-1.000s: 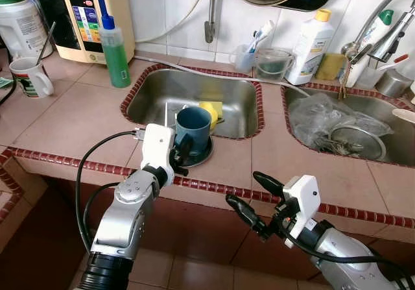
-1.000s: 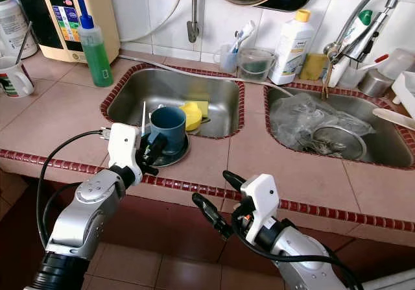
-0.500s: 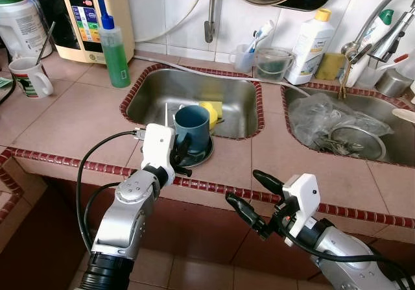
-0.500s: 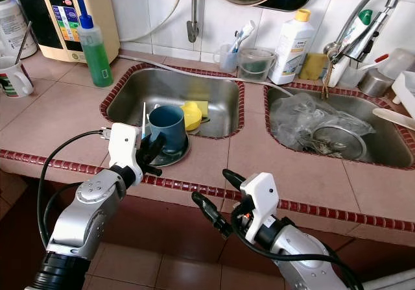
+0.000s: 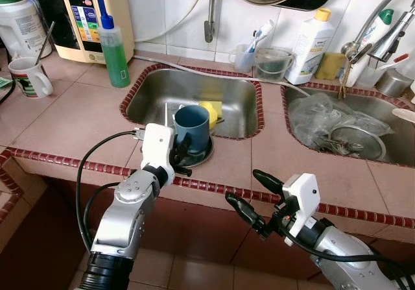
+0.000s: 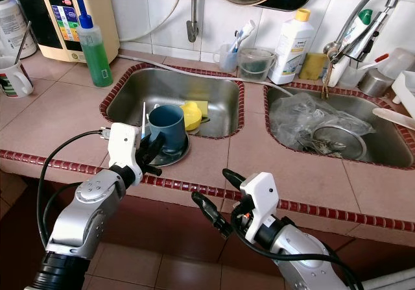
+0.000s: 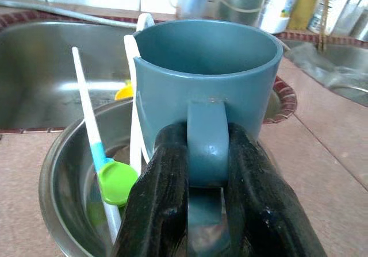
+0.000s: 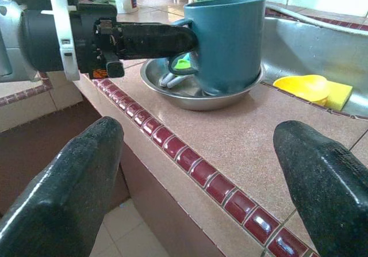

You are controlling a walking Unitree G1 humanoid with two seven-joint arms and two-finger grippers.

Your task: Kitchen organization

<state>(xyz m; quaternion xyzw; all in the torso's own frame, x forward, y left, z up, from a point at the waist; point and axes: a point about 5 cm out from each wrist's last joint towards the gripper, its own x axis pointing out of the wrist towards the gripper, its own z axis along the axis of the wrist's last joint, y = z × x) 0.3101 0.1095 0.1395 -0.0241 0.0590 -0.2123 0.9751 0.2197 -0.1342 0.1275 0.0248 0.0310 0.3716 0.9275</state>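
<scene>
We see two steel sinks (image 5: 155, 98) in the tiled counter (image 5: 71, 121). One blue mug (image 5: 192, 126) stands upright, mouth up, in one steel bowl (image 7: 66, 188) at the counter's front edge by the near sink; its handle faces the robot. Left gripper (image 7: 208, 171) is clamped on that handle. Right gripper (image 5: 254, 198) hangs wide apart, holding nothing, above the counter edge. One green-ended white utensil (image 7: 106, 171) leans in the bowl. Labels on the bottles are unreadable.
</scene>
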